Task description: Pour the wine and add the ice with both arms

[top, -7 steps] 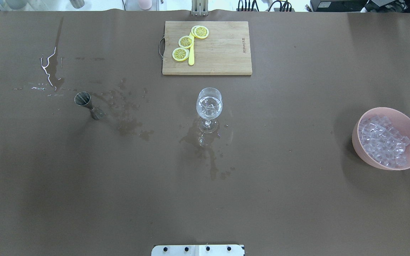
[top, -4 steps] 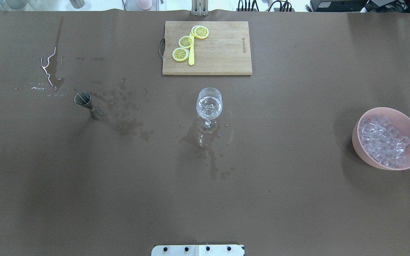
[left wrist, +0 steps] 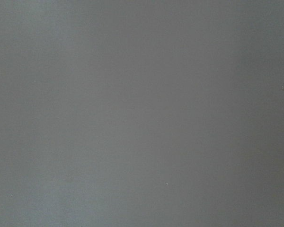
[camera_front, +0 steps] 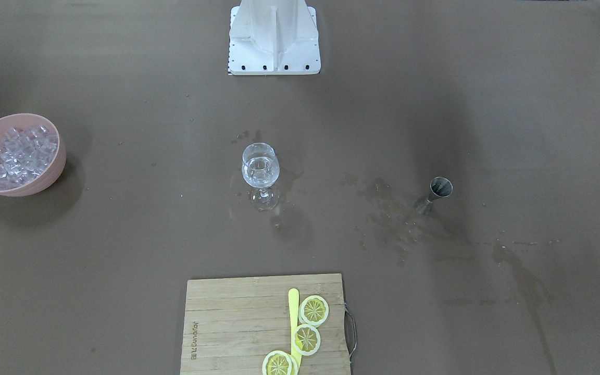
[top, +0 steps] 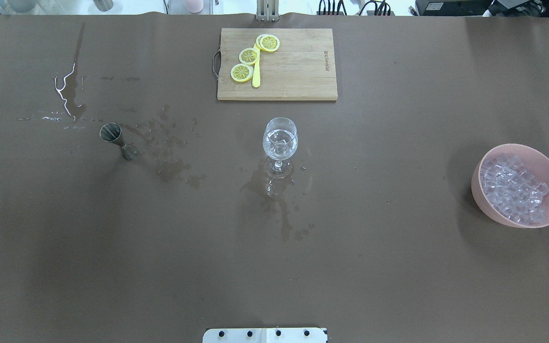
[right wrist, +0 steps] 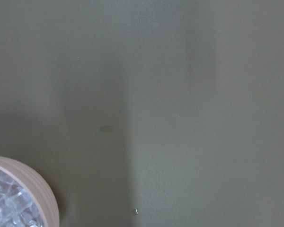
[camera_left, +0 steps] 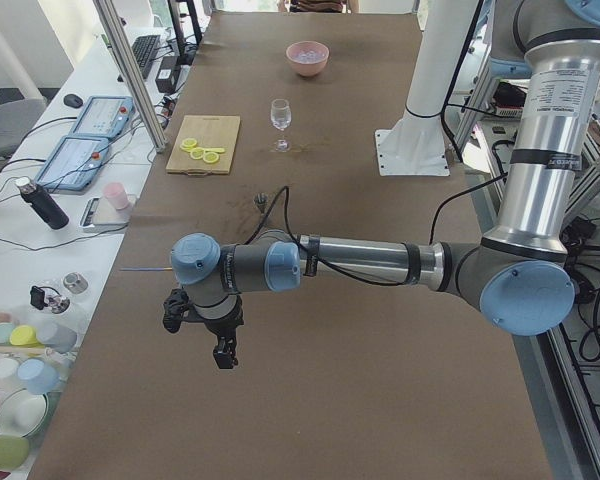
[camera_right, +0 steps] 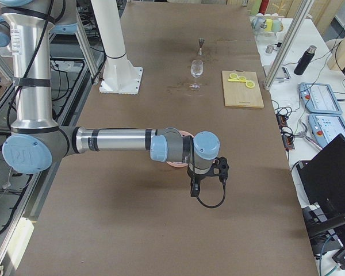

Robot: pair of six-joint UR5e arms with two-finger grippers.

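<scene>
Wine (top: 278, 151) is sitting, apparently with ice cubes (top: 282, 140), in the upright wine glass (camera_front: 261, 156) at mid-bench (top: 398, 267), so the 2 steps are looking done; the left fingers (camera_left: 223, 357) and right fingers (camera_right: 193, 190) are hanging over opposite bench ends, whether spread or pressed together cannot be told, and the next move is calling only for parking.

A small dark brand mark (top: 325, 61) runs along one short edge of the cutting board (top: 293, 76); its letters are too small to read. Nothing else is legible.

Robotics lab for sure: teach pendants (camera_right: 318, 96) and aluminium framing (camera_right: 286, 43) beside the brown table (camera_right: 161, 230), white bolted pedestal (camera_front: 274, 36) on it.
</scene>
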